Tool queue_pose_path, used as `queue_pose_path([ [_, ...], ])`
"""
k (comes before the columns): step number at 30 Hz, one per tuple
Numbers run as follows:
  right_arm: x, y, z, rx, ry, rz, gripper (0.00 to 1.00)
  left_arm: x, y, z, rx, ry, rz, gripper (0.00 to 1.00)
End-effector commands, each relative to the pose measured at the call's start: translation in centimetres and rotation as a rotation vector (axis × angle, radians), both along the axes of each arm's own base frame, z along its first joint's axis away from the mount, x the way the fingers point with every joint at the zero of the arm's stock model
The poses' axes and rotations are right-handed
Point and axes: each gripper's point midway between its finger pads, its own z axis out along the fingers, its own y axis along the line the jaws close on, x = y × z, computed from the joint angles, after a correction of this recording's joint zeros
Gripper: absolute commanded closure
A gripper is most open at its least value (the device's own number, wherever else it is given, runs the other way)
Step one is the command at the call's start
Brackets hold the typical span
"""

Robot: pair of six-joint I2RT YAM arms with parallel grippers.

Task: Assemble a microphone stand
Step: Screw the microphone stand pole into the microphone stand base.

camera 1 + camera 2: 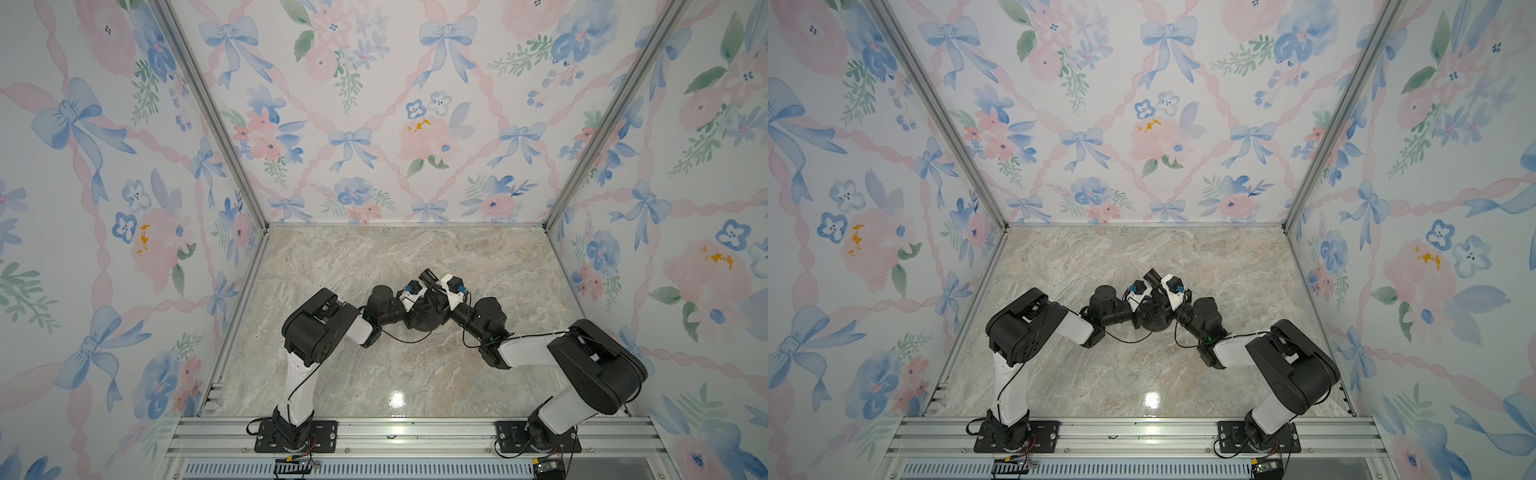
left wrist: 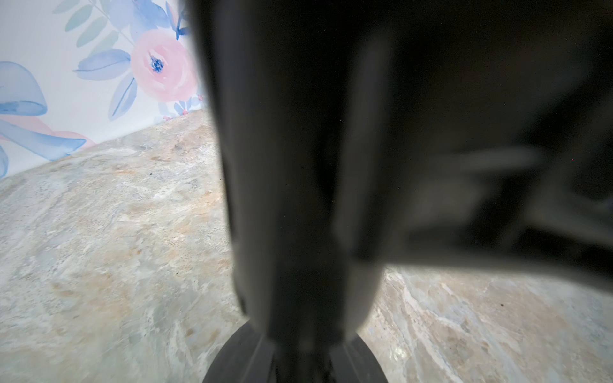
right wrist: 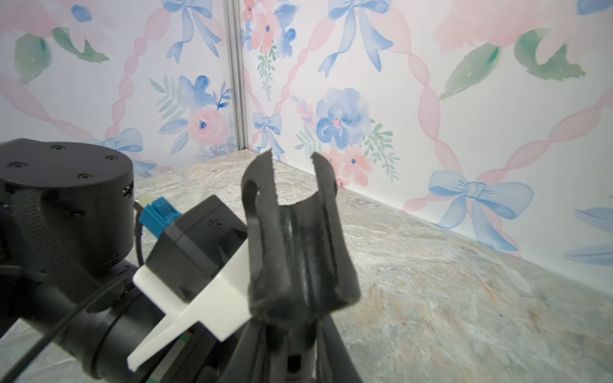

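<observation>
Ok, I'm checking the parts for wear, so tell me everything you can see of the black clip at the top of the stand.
The clip is matte black with a rough, fuzzy surface and ragged edges. It is a C-shaped cradle: two prongs rise from a grooved trough, one prong with an oval slot. It points up, roughly upright, open and empty, above the marble-look table. Its lower end narrows into darkness; what grips it there cannot be told.
</observation>
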Motion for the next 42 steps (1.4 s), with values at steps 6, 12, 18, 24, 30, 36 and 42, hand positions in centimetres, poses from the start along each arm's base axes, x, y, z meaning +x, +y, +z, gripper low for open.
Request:
queue_pose_path([
  [6, -2.9, 0.5, -7.1, -0.081, 0.139, -0.126, 1.00, 0.7, 0.0, -2.5, 0.047, 0.080, 0.055, 0.74],
  [12, -3.4, 0.8, -6.5, -0.091, 0.129, -0.081, 1.00, 0.3, -0.1, -2.4, 0.048, 0.074, 0.033, 0.76],
  [18, -4.4, -1.1, -2.7, 0.026, 0.066, 0.135, 0.78, -0.3, -0.3, -2.3, 0.052, 0.061, -0.002, 0.83],
  [24, -3.7, -2.6, -1.9, -0.132, 0.129, 0.333, 0.61, -1.3, -0.5, -2.4, 0.064, 0.036, -0.041, 0.84],
  [30, -2.6, -2.1, -1.1, -0.195, 0.141, 0.543, 0.48, -2.3, -0.5, -2.3, 0.068, 0.011, -0.090, 0.84],
  [36, -3.4, -1.7, -0.2, -0.210, 0.181, 0.779, 0.47, -2.9, -0.4, -2.2, 0.063, 0.000, -0.120, 0.84],
  [42, -3.6, -0.9, -1.6, -0.352, 0.247, 0.860, 0.50, -3.4, -0.3, -2.2, 0.062, -0.015, -0.143, 0.83],
])
